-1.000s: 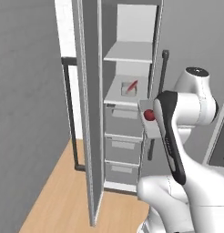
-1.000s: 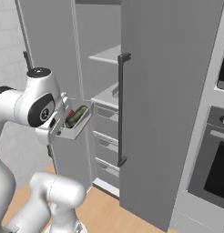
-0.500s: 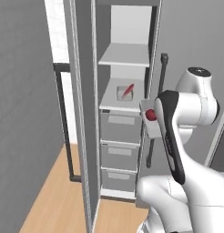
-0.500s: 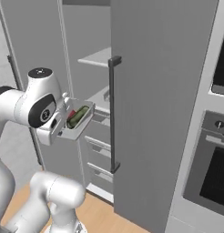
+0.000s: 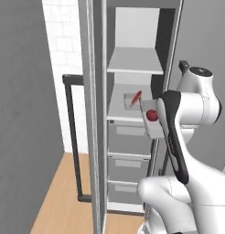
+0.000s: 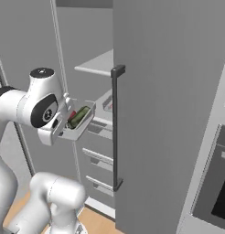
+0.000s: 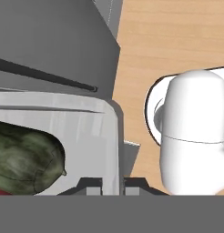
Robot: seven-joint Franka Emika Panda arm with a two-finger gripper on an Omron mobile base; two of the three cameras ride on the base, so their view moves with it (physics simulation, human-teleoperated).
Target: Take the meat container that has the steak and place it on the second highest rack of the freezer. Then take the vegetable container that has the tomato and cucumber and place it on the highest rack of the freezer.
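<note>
The freezer (image 5: 132, 27) stands open ahead of me. The steak (image 5: 136, 96), a thin red slab, lies in its tray on the lower white shelf (image 5: 119, 112). The highest rack (image 5: 132, 64) above it is bare. My gripper (image 7: 111, 184) is shut on the wall of the vegetable container (image 7: 111, 136), held level in front of the shelves. The dark green cucumber (image 7: 22, 157) lies inside it, and the tomato (image 5: 152, 115) shows as a red ball. From the right I see the same vegetable container (image 6: 80, 128) with the cucumber (image 6: 78, 117), and the gripper (image 6: 57, 130) at its near edge.
The freezer's open door (image 5: 93, 137) with its dark bar handle (image 5: 71, 137) juts out on the left. Grey drawers (image 5: 128, 137) sit under the shelves. A closed tall grey door with a dark handle (image 6: 116, 128) flanks the right side, then an oven (image 6: 215, 192).
The whole scene has shifted and grown, so the base has driven nearer to the freezer. The arm holds the vegetable container in the same pose.
</note>
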